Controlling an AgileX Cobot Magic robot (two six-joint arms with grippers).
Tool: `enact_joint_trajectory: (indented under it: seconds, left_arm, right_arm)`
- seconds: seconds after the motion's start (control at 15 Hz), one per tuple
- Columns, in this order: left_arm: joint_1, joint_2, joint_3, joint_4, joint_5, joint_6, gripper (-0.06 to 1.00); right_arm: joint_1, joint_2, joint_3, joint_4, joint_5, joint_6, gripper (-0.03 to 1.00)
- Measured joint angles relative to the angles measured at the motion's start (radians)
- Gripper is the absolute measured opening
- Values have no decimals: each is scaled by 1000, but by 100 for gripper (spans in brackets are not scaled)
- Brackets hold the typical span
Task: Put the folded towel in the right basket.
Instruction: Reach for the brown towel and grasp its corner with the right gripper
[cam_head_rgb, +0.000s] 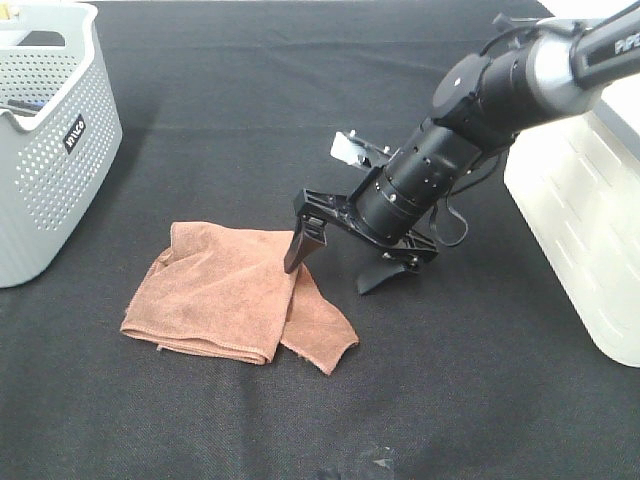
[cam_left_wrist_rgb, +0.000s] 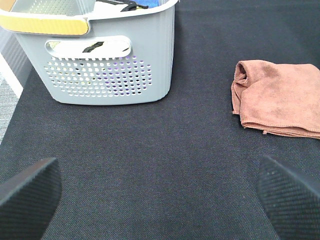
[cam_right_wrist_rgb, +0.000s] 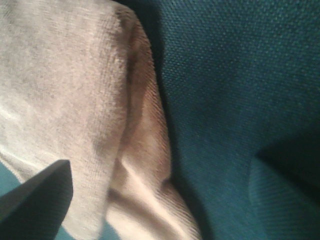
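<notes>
Towel (cam_head_rgb: 225, 295) btwn L basket (cam_head_rgb: 50, 150), R basket (cam_head_rgb: 585, 230)

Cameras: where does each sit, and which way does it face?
Exterior high: mounted high, looking down on towel, grey basket, white basket; right arm shows.
Left wrist: low, facing across the table to grey basket and towel; open left fingers show.
Right wrist: close above the towel's edge; open right fingers show.
Shared: all three see the towel.

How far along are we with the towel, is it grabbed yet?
Done: towel lies folded on the black table. In hand: right gripper, open, straddles its right edge, not closed yet. Left: grasp, lift, carry to the right basket, release. Left gripper sits open, away from the towel.
</notes>
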Motion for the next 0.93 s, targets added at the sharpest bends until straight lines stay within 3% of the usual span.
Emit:
enact_joint_trajectory:
  seconds: [0.4,0.73,0.87,0.93]
  left_arm:
    - [0,0,0,0,0,0,99]
    - [0,0,0,0,0,0,99]
    - [0,0,0,0,0,0,99]
    - [0,0,0,0,0,0,99]
  right_arm:
    - [14,62,-12,236,-20,-136,92]
    - [187,158,-118,389,-155,-144,88]
    - [245,180,-173,387,-192,-152,82]
    - [265,190,-190,381,-202,-153,71]
